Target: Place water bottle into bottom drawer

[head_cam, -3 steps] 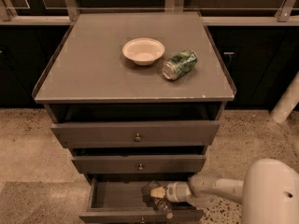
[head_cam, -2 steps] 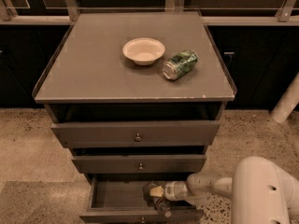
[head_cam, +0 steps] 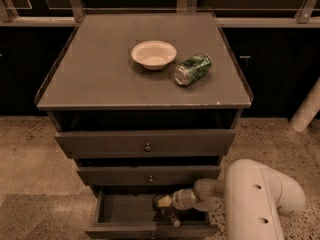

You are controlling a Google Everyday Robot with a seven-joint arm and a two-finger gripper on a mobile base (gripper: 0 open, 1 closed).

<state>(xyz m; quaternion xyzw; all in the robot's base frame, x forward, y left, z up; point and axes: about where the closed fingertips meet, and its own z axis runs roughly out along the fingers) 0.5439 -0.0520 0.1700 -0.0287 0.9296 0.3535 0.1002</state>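
The bottom drawer (head_cam: 107, 210) is pulled open under the two drawers above it. My gripper (head_cam: 163, 203) reaches in from the right, low over the drawer's right half, at the end of the white arm (head_cam: 210, 194). A small dark-looking bottle with a pale cap end, the water bottle (head_cam: 172, 217), lies just below the gripper inside the drawer. I cannot tell whether the gripper holds it or only touches it.
On the cabinet top (head_cam: 90, 79) stand a white bowl (head_cam: 153, 54) and a green patterned can (head_cam: 193, 69) lying on its side. The middle drawer (head_cam: 148, 175) and top drawer (head_cam: 145, 143) are closed. My white arm housing (head_cam: 260, 199) fills the lower right. The floor is speckled.
The arm housing has shifted left and the gripper has moved slightly left inside the bottom drawer. The bottle stays at about the same spot.
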